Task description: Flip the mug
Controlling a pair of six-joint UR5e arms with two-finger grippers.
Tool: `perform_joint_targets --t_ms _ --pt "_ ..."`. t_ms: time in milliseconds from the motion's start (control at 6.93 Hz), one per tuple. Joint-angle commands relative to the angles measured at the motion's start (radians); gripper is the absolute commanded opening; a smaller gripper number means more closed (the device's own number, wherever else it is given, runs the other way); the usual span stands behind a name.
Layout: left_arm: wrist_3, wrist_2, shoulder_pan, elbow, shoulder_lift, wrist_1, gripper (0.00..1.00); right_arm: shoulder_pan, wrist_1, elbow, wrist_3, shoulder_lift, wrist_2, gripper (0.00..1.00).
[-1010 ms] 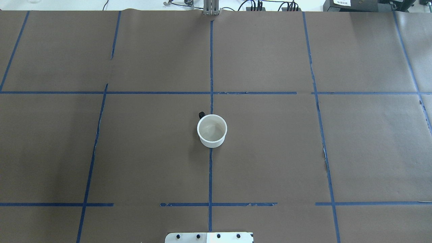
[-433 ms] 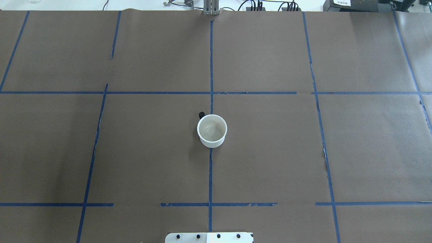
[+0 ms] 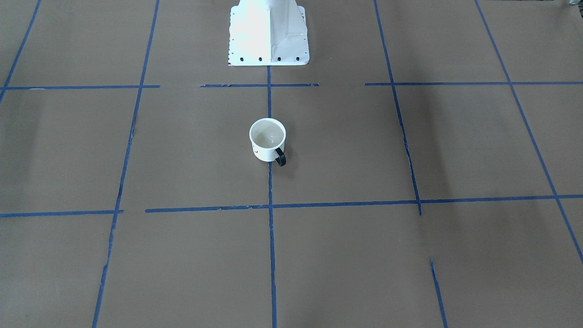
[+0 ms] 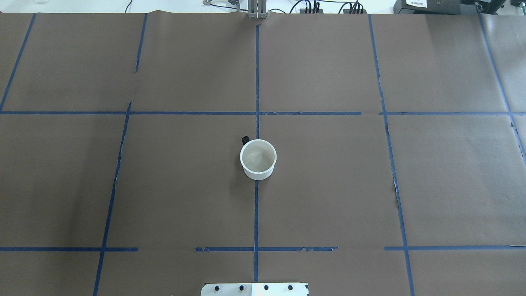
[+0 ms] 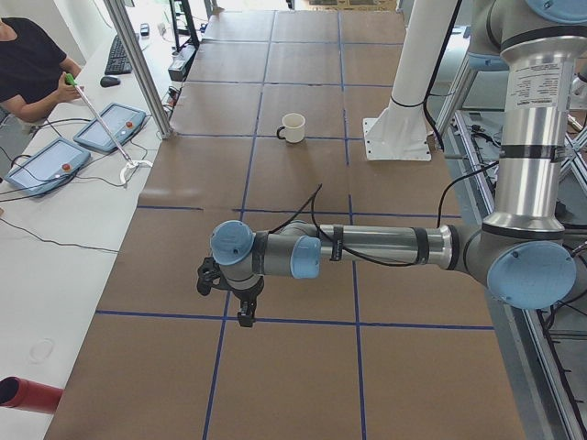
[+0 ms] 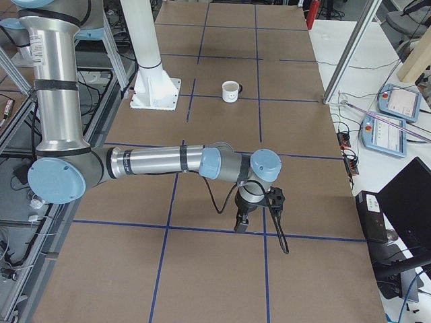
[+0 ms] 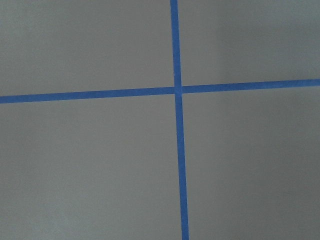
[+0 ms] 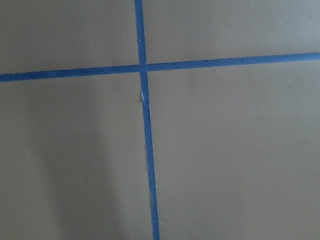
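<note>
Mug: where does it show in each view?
Front-facing: mug at centre.
Overhead: mug at centre.
Exterior left: mug upper middle.
Exterior right: mug upper middle.
Both wrist views: not in them.
Landmark: white robot base near it.

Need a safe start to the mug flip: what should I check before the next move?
1. White enamel-style mug with black loop handle upright, mouth up: ok.
2. Mug looks empty: ok.
3. Left pincer apart from mug: ok.
4. Right pincer apart from mug: ok.
5. Both pincers open: cannot tell.
6. Mug seen by wrist cameras: not ok, only blue tape cross.
</note>
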Motion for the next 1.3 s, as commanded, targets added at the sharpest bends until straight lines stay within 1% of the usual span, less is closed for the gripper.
perform_joint_targets --t_ms 0,1154 --pt "0.0 0.0 -0.002 -0.003 0.0 0.0 1.0 0.0 0.0 0.0 0.0 0.001 0.0 1.0" --pt "0.0 0.002 -0.015 -0.003 -0.005 0.002 1.0 0.0 0.0 0.0 0.0 0.001 0.0 1.0"
